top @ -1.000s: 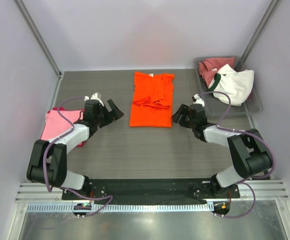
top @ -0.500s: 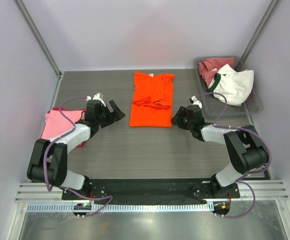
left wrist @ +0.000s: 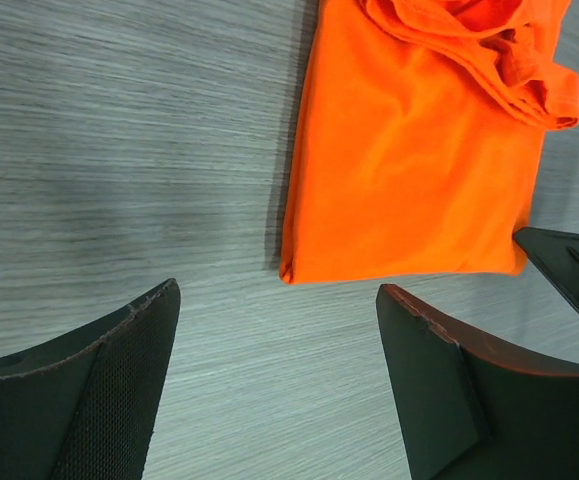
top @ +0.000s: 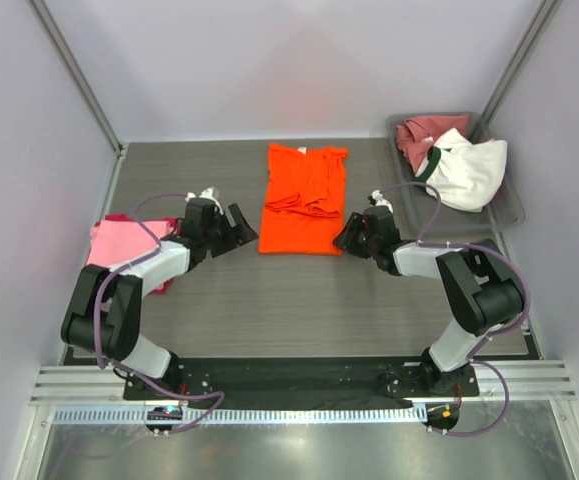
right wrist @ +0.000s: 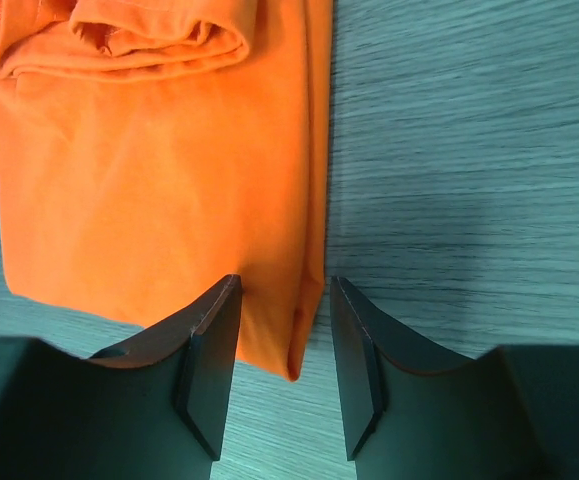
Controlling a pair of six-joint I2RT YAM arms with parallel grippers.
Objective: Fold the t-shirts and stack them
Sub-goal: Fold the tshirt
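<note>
Shirt: orange t-shirt [top: 304, 200], flat between my pincers.
Left pincer [left wrist: 277, 292]: spread, just short of its near-left corner.
Right pincer [right wrist: 284, 285]: parted, straddling its near-right edge.
Risk: I catch one layer, fold skews.

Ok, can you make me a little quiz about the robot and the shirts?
1. True or false: the orange shirt lies inside the tray.
2. What is in the tray? A) a white shirt and a dusty red shirt B) a blue shirt C) only socks
3. Fill the blank: the pink shirt lies by the ___ arm.

Key
1. False. It lies on the table, between the left gripper and the right gripper.
2. A. The dusty red shirt is at the far end, and the white shirt is nearer.
3. Left.
</note>
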